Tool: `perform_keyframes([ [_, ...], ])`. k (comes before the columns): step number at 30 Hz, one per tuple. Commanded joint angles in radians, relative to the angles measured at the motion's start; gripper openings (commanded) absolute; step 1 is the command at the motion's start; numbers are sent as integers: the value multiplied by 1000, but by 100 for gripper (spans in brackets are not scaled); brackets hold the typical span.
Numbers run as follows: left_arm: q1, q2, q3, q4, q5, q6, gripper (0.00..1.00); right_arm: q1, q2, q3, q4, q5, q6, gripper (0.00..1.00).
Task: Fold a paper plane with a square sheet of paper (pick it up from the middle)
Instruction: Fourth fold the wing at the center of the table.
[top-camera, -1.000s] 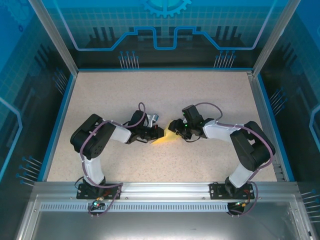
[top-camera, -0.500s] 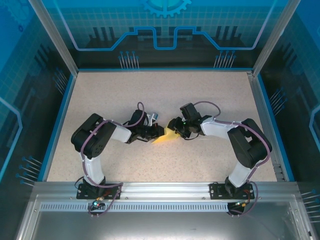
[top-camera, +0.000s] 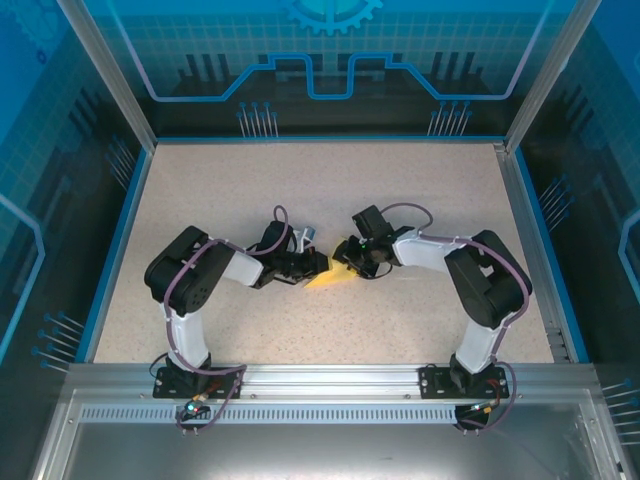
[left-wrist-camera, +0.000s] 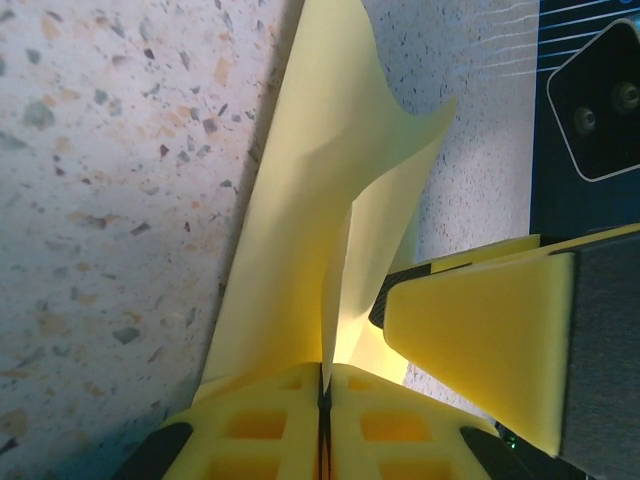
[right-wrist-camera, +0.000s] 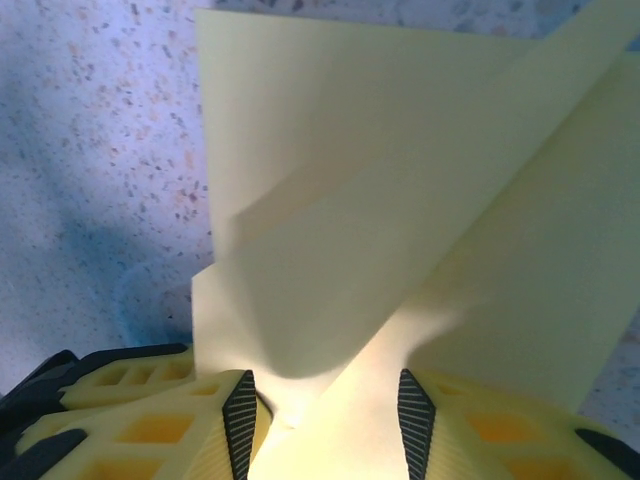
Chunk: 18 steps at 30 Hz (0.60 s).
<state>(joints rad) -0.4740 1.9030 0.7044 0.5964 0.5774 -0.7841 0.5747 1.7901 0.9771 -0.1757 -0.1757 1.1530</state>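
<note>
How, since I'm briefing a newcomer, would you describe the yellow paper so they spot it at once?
On the speckled table, look where the two grippers meet. The partly folded yellow paper sheet sits there, pinched by the left gripper, the right gripper straddling it. Unlike the blocky yellow fingers, it is thin and creased.

From above, most of the sheet of paper (top-camera: 327, 280) is covered by the left gripper (top-camera: 316, 264) and the right gripper (top-camera: 347, 256), and its folds are too small to be made out. At the left wrist, its near edge is hidden between the closed pads (left-wrist-camera: 270, 425) and its far end is cut off at the top. At the right wrist, it is cut off at the top and right, and whether those pads (right-wrist-camera: 240, 420) press it cannot be told.
</note>
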Motion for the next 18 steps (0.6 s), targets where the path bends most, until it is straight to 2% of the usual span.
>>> perform_keyframes([
  [1, 8, -2, -4, -29, 9, 12, 14, 10, 29, 41, -120, 41, 21, 44],
  [7, 13, -63, -16, -66, 19, 29, 24, 13, 69, 76, -228, 83, 38, 43],
  [18, 53, -219, -65, -164, 4, 91, 31, 17, 109, 116, -317, 118, 73, 49],
])
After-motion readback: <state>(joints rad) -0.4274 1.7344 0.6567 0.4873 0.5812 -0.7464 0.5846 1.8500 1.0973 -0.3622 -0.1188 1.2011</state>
